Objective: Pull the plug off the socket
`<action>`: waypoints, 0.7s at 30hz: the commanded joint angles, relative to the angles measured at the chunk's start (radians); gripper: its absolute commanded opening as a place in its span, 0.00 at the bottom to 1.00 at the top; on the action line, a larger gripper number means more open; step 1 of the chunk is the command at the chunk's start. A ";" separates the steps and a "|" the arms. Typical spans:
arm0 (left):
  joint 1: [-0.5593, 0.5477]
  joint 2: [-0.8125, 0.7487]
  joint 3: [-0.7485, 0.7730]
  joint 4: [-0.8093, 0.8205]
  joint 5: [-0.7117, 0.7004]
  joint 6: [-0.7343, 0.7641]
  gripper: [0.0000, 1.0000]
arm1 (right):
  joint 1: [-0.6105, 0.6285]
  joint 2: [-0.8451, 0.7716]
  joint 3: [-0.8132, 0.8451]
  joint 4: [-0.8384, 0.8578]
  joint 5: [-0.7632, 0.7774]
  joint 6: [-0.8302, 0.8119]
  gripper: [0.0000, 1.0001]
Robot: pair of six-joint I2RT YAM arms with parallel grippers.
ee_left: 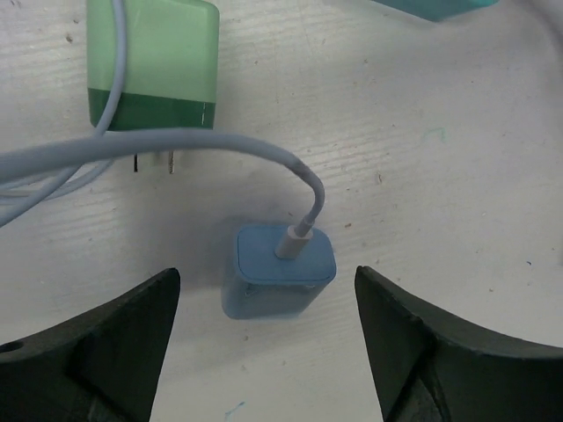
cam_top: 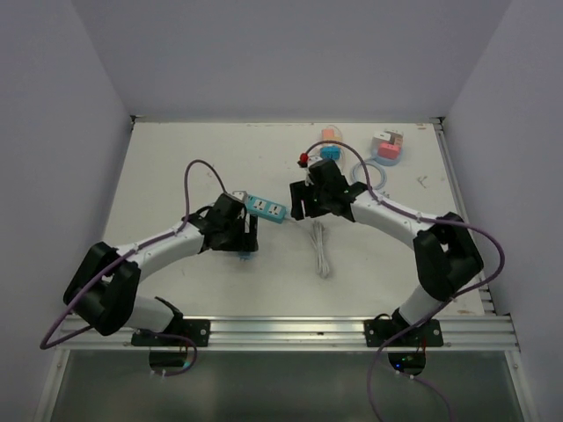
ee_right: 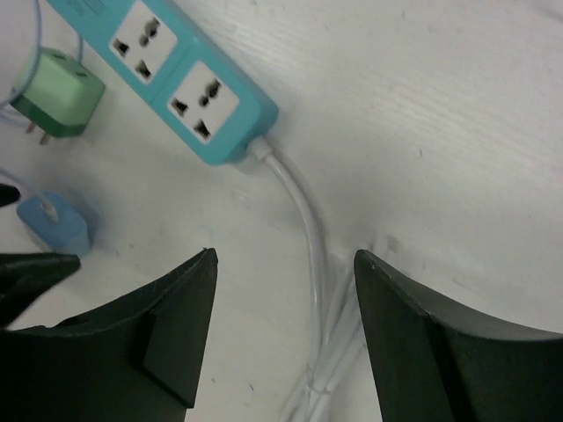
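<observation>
Between the spread fingers of the left tool [ee_left: 266,303], the blue plug [ee_left: 283,264] lies on the white table [ee_left: 440,220] with its cable attached, touching neither finger. Just beyond it lies a green plug [ee_left: 151,66], prongs bare. Nearby sits the teal socket strip [ee_right: 189,79], apart from both plugs. The right tool [ee_right: 283,281] hangs released above the strip's white cord [ee_right: 308,229], grasping nothing.
</observation>
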 commanded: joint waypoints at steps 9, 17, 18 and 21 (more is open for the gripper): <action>0.042 -0.128 0.204 -0.121 -0.032 0.099 0.90 | 0.080 -0.247 -0.213 -0.235 0.180 0.106 0.71; 0.131 -0.159 0.281 -0.091 -0.093 0.165 0.91 | 0.111 -0.170 -0.274 -0.190 0.185 0.163 0.59; 0.140 -0.162 0.295 -0.093 -0.104 0.179 0.90 | 0.113 -0.143 -0.265 -0.171 0.182 0.160 0.55; 0.178 -0.202 0.302 -0.093 -0.156 0.185 0.87 | 0.114 -0.071 -0.202 -0.146 0.153 0.145 0.33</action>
